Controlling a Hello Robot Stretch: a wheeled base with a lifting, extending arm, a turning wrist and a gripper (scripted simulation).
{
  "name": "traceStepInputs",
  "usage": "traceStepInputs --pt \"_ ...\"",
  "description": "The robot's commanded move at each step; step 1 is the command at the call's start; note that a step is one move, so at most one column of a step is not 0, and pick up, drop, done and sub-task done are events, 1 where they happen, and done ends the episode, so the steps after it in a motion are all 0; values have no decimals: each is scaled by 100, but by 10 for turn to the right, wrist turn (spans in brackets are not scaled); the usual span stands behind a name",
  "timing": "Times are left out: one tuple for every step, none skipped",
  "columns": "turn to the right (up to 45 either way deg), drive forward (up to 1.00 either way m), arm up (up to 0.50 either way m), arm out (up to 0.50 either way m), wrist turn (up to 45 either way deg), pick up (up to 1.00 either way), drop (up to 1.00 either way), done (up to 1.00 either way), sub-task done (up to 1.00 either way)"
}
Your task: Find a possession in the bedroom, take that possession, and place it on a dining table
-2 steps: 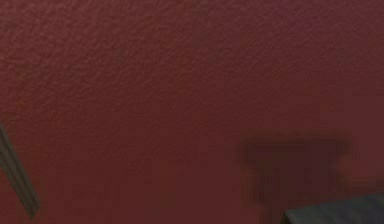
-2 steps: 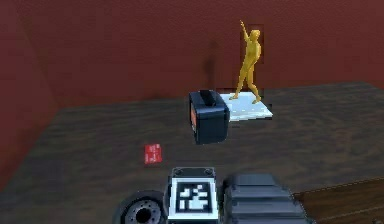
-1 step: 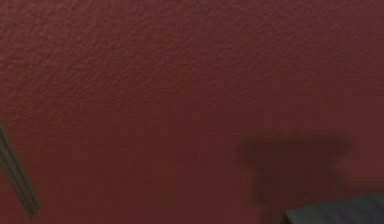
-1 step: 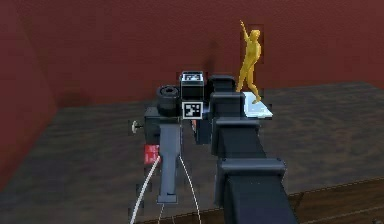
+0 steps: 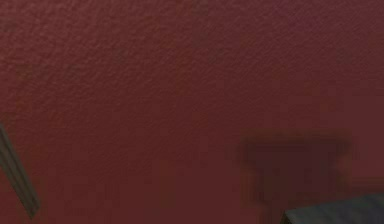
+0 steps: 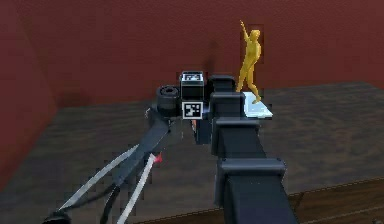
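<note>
A yellow statue (image 6: 249,62) of a figure with one arm raised stands on a pale base, on a dark wooden tabletop (image 6: 330,130) in the arm side view, against a dark red wall. The arm's dark bar rises from the bottom edge to the two white marker squares just left of the statue. From there the gripper (image 6: 82,212) runs down to the left, its thin fingers (image 6: 110,180) low over the wood. Its far end sits at the picture's bottom edge, so I cannot tell whether it holds anything.
The dark red wall (image 5: 180,90) stands very close in the forward view. It also backs the tabletop and closes the left side (image 6: 25,90) in the arm side view. A thin grey bar (image 5: 15,180) crosses the forward view's lower left corner.
</note>
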Motion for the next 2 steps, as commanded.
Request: traceStepInputs --pt "0 0 0 0 450 0 0 0 0" --pt "0 0 0 0 450 0 0 0 0"
